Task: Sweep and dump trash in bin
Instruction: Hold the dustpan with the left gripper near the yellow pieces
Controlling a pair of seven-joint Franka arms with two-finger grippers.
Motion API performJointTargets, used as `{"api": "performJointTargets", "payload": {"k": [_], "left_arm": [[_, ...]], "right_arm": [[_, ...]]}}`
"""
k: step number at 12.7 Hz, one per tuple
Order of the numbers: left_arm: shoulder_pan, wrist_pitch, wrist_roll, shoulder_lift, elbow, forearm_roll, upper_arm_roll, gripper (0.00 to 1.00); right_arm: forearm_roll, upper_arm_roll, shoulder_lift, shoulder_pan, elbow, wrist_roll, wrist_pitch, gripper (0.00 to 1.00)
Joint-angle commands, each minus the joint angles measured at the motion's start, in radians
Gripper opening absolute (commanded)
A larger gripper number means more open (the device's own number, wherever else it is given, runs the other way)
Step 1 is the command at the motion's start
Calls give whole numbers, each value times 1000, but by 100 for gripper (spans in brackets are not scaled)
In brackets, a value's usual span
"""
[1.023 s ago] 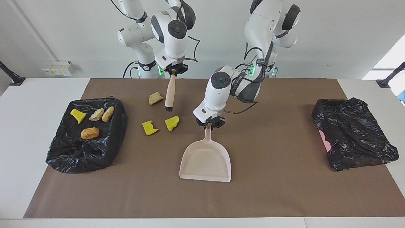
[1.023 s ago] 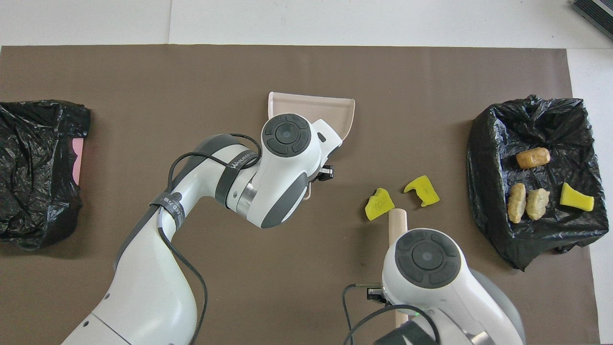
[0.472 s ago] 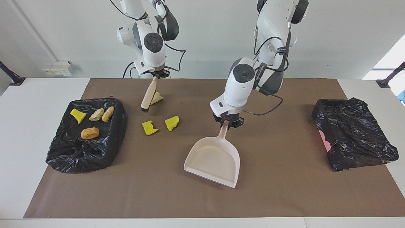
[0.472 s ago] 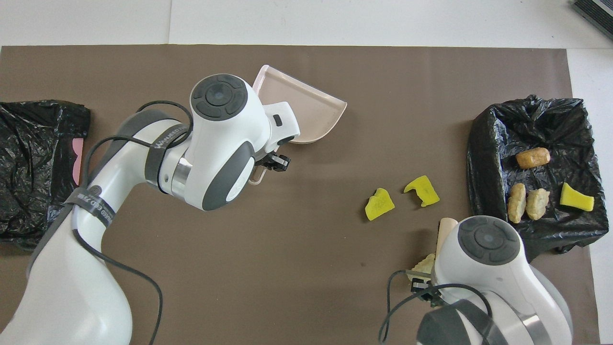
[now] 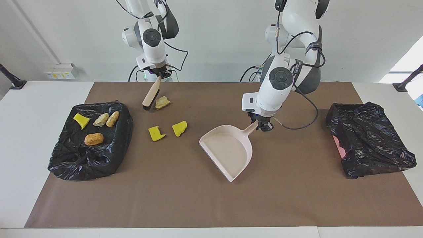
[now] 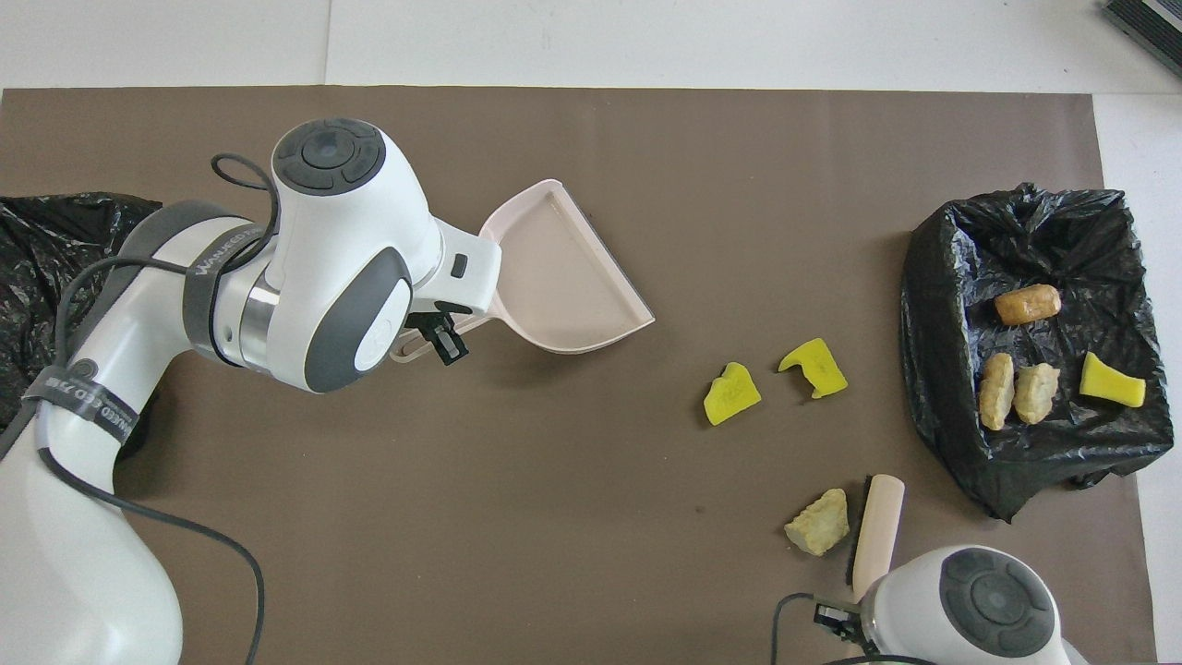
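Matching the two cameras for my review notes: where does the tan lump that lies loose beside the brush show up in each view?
Facing view: the tan lump lies upper left of centre, touching or nearly touching the brush, near the robots.
Overhead view: the tan lump lies at lower right, beside the brush.
Shared landmark: the two yellow sponge chunks, farther from the robots than the lump.

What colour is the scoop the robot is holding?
The dustpan is pale beige-pink all over, seen best in the facing view.
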State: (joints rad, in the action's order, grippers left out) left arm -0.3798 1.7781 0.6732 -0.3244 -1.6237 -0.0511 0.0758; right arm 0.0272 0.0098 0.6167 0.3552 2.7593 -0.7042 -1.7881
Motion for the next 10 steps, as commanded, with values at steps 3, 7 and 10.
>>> {"api": "performJointTargets", "payload": {"k": [3,7,10], "left_arm": [[-2,174,210,138,-249,66,6,0],[-47,354,223,229,-442,123,6,0],[-47,353,218,240,-485,123,7,0]], "right_arm": [[45,16,-165,108,-36,-147,-232,0],[82,18,-388,108,-289,-147,-225,0],[83,18,-538,104,-462,-146,-199,0]]}}
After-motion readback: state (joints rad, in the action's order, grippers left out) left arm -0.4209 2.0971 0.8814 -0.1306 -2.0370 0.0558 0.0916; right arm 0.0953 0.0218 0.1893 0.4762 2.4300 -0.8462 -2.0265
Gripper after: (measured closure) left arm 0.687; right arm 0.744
